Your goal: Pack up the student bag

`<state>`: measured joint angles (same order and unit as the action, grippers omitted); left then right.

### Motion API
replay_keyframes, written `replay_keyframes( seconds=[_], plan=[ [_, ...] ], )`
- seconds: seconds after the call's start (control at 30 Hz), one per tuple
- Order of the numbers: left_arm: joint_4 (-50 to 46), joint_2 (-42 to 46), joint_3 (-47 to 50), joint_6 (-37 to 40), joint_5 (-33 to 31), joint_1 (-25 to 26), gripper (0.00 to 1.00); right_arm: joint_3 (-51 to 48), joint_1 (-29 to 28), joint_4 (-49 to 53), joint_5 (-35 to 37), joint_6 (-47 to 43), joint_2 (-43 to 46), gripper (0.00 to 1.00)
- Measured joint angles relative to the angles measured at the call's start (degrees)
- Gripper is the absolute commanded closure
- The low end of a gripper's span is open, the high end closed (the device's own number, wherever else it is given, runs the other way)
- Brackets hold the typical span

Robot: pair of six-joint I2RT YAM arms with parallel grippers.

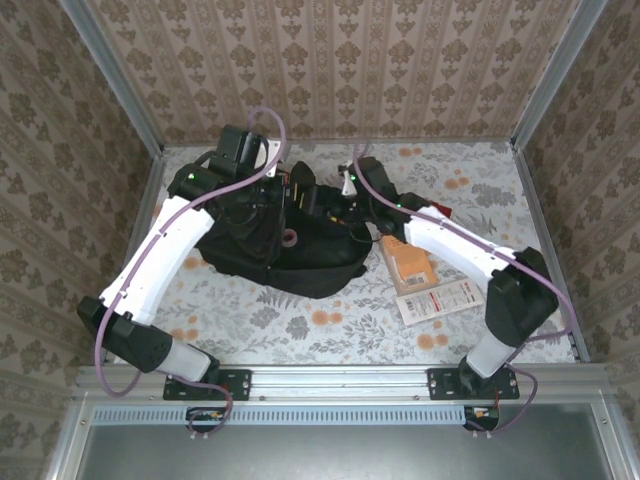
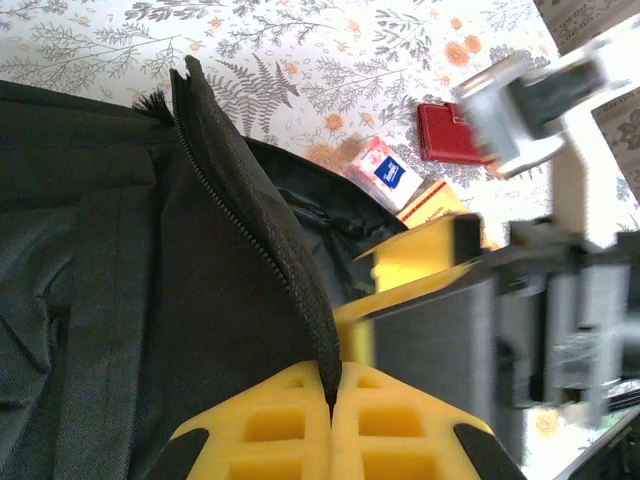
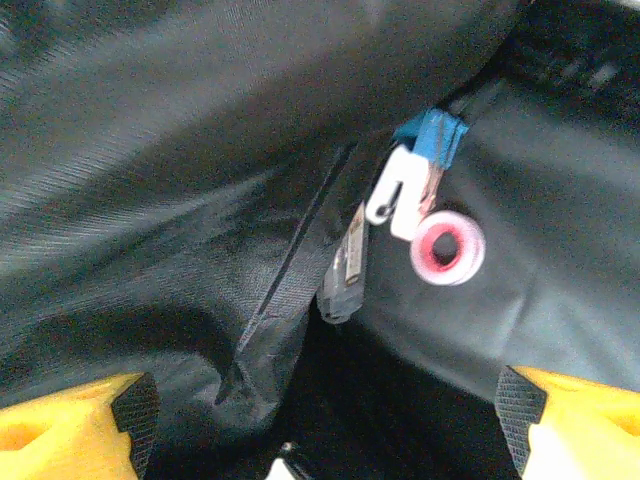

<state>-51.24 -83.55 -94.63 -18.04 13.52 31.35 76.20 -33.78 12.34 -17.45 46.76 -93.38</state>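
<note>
Floral desk (image 1: pixel 300 325) carries the bag (image 1: pixel 280 255) left of its middle. Our left gripper (image 2: pixel 335 395) pinches the zipper edge (image 2: pixel 250 240) with closed jaws, we think to hold the bag open; our right gripper (image 3: pixel 325 415) hovers inside, jaws wide and empty.

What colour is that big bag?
The student bag is black; the top view shows it best.
</note>
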Motion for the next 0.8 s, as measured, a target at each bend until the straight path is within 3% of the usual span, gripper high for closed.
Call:
replay_keyframes(
  seconds=[0.17, 0.4, 0.6, 0.7, 0.8],
  plan=[
    [1.7, 0.6, 1.9, 0.0, 0.0, 0.0, 1.0, -3.9, 6.9, 4.0, 1.2, -5.3, 5.0, 0.1],
    [3.1, 0.7, 3.0, 0.0, 0.4, 0.0, 1.0, -3.4, 21.2, 7.9, 4.5, -9.7, 2.8, 0.07],
    [3.7, 0.8, 3.5, -0.4, 1.5, 0.0, 1.0, 9.1, 32.2, 10.5, 4.8, -12.4, -14.9, 0.07],
    [3.7, 0.8, 3.5, -0.4, 1.8, 0.0, 1.0, 18.3, 35.2, 13.1, 4.5, -14.7, -25.2, 0.07],
    [3.7, 0.8, 3.5, -0.4, 2.3, 0.0, 1.0, 21.9, 36.8, 15.4, 2.8, -16.1, -29.9, 0.05]
  ],
)
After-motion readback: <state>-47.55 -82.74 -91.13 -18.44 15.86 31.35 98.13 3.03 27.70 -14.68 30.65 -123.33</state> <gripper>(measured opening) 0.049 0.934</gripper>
